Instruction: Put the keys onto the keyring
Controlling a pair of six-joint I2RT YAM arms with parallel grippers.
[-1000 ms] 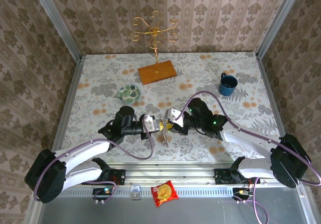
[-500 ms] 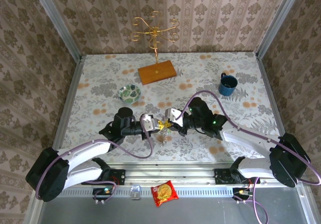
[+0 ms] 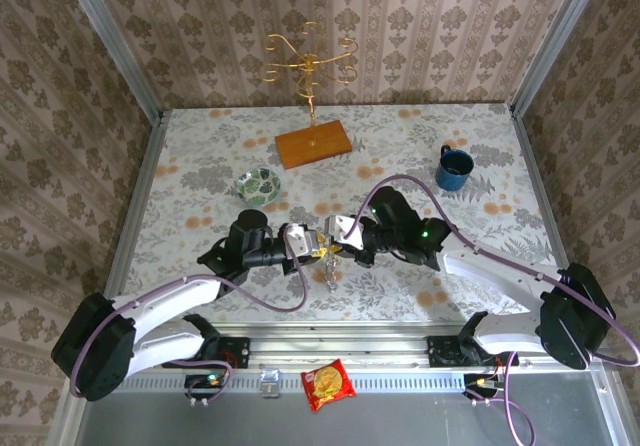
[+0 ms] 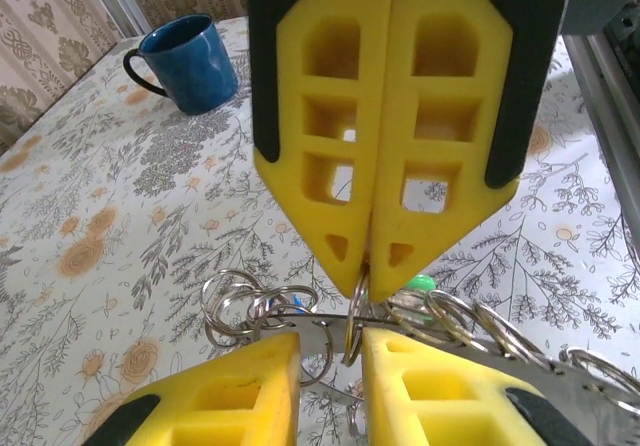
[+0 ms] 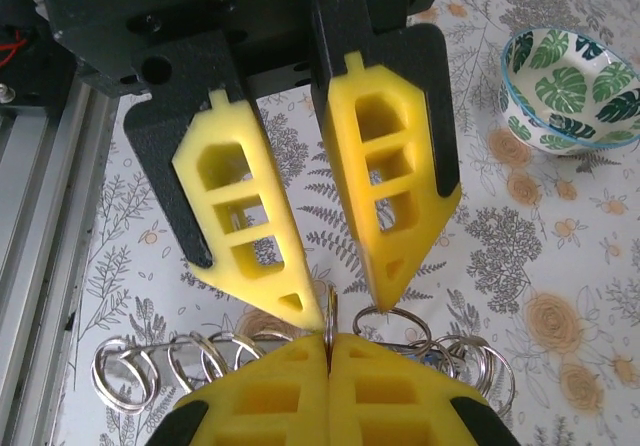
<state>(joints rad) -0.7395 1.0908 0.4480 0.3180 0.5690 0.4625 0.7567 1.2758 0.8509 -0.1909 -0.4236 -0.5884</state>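
Right hand (image 4: 372,262) clamped on keyring (image 4: 320,334), left hand (image 5: 345,301) slightly parted, tips flanking it

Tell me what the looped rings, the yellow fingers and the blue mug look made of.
Looped silver wire rings: metal, probably steel, going by the bright mirror-like glints.
Yellow cut-out fingers: matte plastic, possibly printed, with flat even colour and no shine.
Dark blue handled mug: glazed ceramic or enamel. It shows glossy highlights, but I can't tell which.

floral-print table (image 3: 200,166), brown damask wallpaper walls (image 3: 430,36) behind and both sides of table, metal corner posts (image 3: 108,41) at table's far corners, grey metal rail (image 3: 350,346) along table's near edge
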